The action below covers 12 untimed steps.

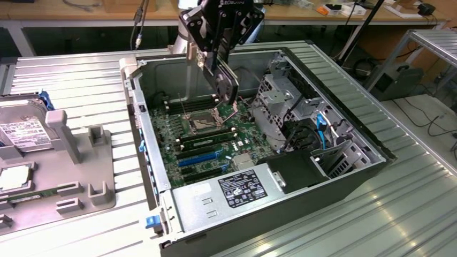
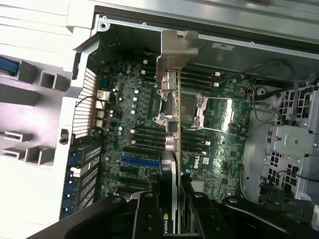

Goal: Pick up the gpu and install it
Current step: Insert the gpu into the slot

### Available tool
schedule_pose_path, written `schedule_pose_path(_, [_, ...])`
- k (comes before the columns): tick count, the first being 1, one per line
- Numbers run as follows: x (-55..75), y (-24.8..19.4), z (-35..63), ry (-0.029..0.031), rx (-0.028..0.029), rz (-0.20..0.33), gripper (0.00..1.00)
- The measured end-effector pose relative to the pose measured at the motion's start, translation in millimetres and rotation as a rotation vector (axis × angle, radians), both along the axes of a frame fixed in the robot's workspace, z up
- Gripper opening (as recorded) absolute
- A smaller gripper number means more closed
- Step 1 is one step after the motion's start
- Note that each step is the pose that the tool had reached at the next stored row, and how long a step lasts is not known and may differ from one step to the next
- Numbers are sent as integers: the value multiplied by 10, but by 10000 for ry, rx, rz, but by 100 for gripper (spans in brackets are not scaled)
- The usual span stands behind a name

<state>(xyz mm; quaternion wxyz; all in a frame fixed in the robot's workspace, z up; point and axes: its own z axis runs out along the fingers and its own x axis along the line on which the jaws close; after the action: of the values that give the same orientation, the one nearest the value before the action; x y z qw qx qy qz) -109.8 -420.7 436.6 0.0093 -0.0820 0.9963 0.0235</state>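
Black claw (image 1: pixel 218 61) tight around gpu (image 1: pixel 228 88) over motherboard (image 1: pixel 207 142), silver bracket (image 2: pixel 175 50) plain in wrist view.

Bright light, glare on table (image 1: pixel 403 217), case (image 1: pixel 168 75) interior shadowed

The gripper (image 1: pixel 215 53) is running off the exterior view's upper edge at twelve o'clock, so its upper body is being cut away. It is pinching the gpu (image 1: pixel 228 88), which is hanging at an angle, so its fan face is showing and its top is sitting buried between the fingers (image 2: pixel 147 214). From the wrist, the card's edge is covering part of the processor socket (image 2: pixel 192 107). At nine o'clock from the computer case (image 1: pixel 335 193), the hard drive (image 1: pixel 20 134) is being clipped by the frame. The power supply label (image 1: pixel 246 188) is printing too small to read.
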Motion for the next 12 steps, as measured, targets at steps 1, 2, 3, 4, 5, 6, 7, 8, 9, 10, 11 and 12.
schedule_pose_path(1, [0,0,0,0,0,127,27])
schedule_pose_path(2, [0,0,0,0,1,214,27])
schedule_pose_path(3, [0,0,0,0,0,386,27])
schedule_pose_path(4, [0,0,0,0,1,480,27])
schedule_pose_path(5, [0,0,0,0,0,547,27])
schedule_pose_path(6, [0,0,0,0,0,620,27])
schedule_pose_path(7, [0,0,0,0,0,684,27])
schedule_pose_path(8, [0,0,0,0,0,758,27])
schedule_pose_path(9, [0,0,0,0,0,834,27])
schedule_pose_path(10, [0,0,0,0,0,928,27])
schedule_pose_path(11, [0,0,0,0,1,1031,27])
schedule_pose_path(12, [0,0,0,0,0,1129,27])
